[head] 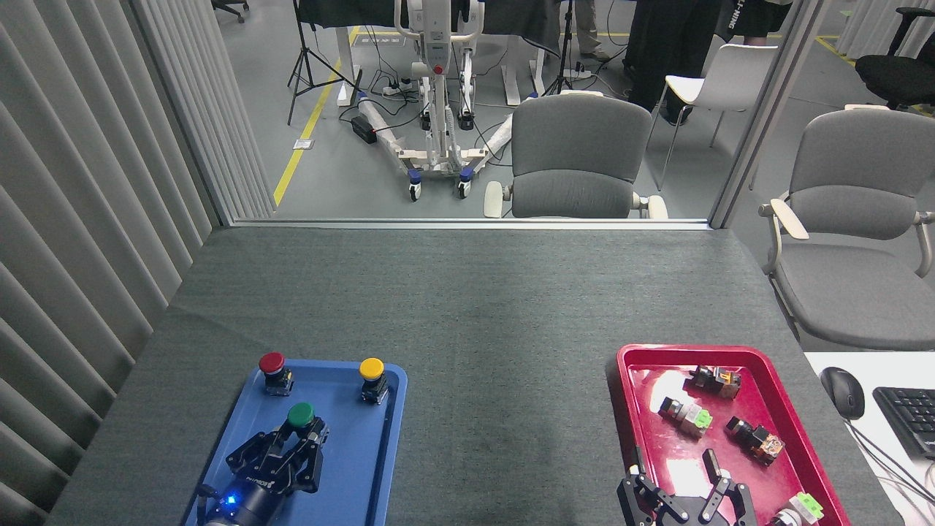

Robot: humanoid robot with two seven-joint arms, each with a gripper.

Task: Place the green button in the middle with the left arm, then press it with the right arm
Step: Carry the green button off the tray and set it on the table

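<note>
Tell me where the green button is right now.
In the head view, the green button sits lower left over the blue tray, between the left pincer's fingertips, nearer than the red button and yellow button.

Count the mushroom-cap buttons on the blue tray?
3: red button far-left corner, yellow button far-right, green button nearer, gripped by the left hand. None appear hidden.

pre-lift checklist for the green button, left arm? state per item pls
1. Left gripper closed around the dark-green mushroom-cap button: ok.
2. Button off the blue plastic tray: cannot tell.
3. Red-capped button and yellow-capped button clear of the fingers: ok.
4. Bare dark gray felt table middle free for placing: ok.
5. Right gripper open, parked over the red plastic tray, out of the path: ok.
</note>
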